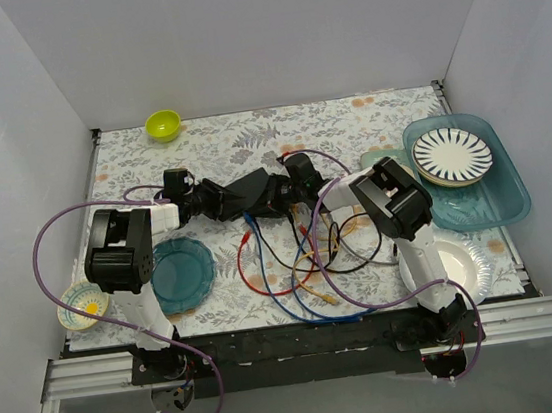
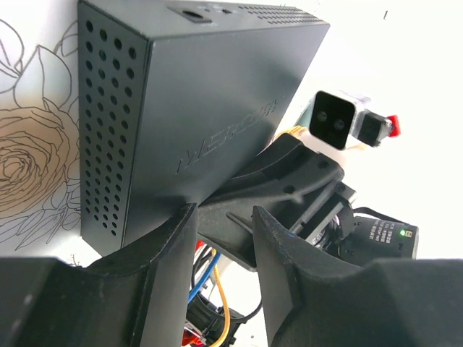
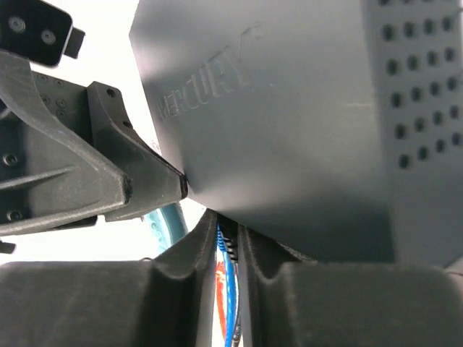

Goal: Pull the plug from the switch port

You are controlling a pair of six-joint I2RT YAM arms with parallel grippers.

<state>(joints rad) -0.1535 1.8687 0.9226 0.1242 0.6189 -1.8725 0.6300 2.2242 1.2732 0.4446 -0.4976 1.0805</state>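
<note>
Left hand (image 2: 224,217) sits part open at the switch (image 1: 257,191) over the bench (image 1: 346,122), right hand (image 3: 226,238) nipped onto the blue cable (image 3: 229,282) just under the switch; next, likely, a straight pull from the port.

We see two arms of one make: the left arm (image 1: 121,254) and the right arm (image 1: 397,210) are built of blocky black joint housings and white links, each on a black base (image 1: 165,366). A purple cable (image 1: 41,260) loops loosely along each. The left gripper (image 2: 224,217) and the right gripper (image 3: 226,231) have thick matte black moulded fingers (image 2: 286,246). We count small screws (image 3: 47,35) on the left one's body and a green light (image 2: 391,233) at the right wrist.
</note>
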